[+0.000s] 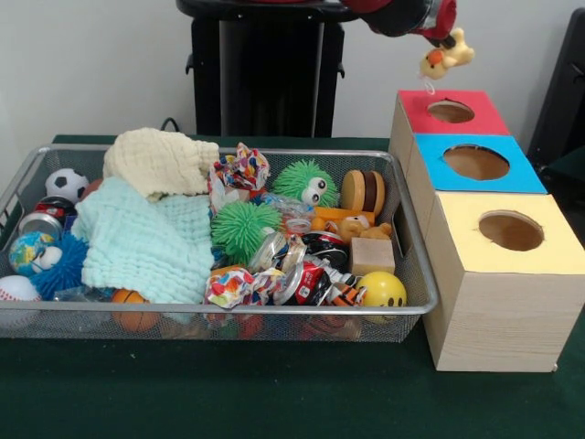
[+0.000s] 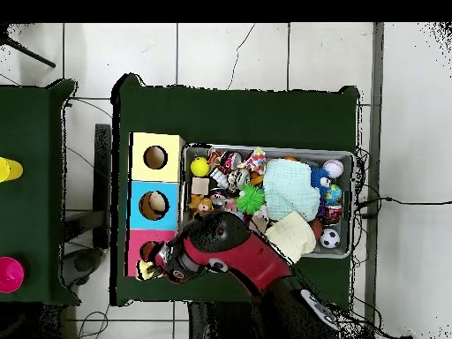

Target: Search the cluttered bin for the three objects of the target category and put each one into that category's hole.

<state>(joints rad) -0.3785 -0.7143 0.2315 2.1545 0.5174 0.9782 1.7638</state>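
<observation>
arm: the red and black sawyer arm enters at the top of the front view, reaching toward the upper right of the frame; in the overhead view it runs from the bottom centre up to the lower left of the green table (image 2: 238,106).
gripper: the gripper (image 1: 442,38) (image 2: 155,263) hangs above the red-topped box; closed around the yellow duck, though its fingers are mostly hidden behind the toy.
yellow duck: the yellow duck (image 1: 446,53) (image 2: 147,270) with its orange beak hangs in the air at the upper right of the front view, just above the red box's hole, not touching the box.
boxes: three wooden boxes in a row at the right of the front view: red-topped box (image 1: 450,112) (image 2: 141,250) farthest up, blue-topped box (image 1: 477,163) (image 2: 154,205) in the middle, yellow-topped box (image 1: 508,230) (image 2: 156,157) lowest, each with a round hole.
bin: the silver wire-mesh basket (image 1: 228,309) (image 2: 346,159) fills the left and centre of the front view, just beside the boxes.
teddy bear: a tan-brown teddy bear (image 1: 355,227) lies in the right part of the basket, near a wooden block (image 1: 372,255).
other clutter: mint cloth (image 1: 146,242), cream cloth (image 1: 160,161), green spiky ball (image 1: 242,229), yellow smiley ball (image 1: 382,290), soccer ball (image 1: 66,184).
</observation>
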